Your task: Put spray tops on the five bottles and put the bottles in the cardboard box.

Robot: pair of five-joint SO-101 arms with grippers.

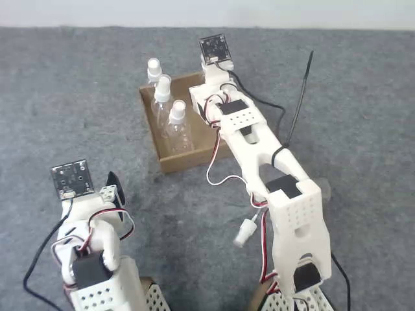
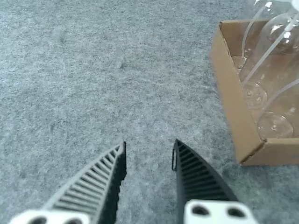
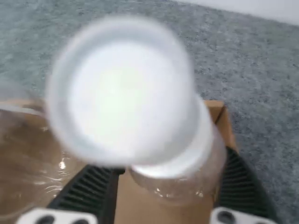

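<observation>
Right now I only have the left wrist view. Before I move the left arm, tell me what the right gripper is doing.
Observer: The right gripper is opening around a clear bottle with a white spray top, over the cardboard box.
Operator: Check the bottles in the box for tops.
Observer: In the high view, three capped bottles stand in a row along one side of the box, each with a white spray top.
Operator: Give me the right arm's position.
Observer: The right arm stretches out from its base to the box's other side.
</observation>
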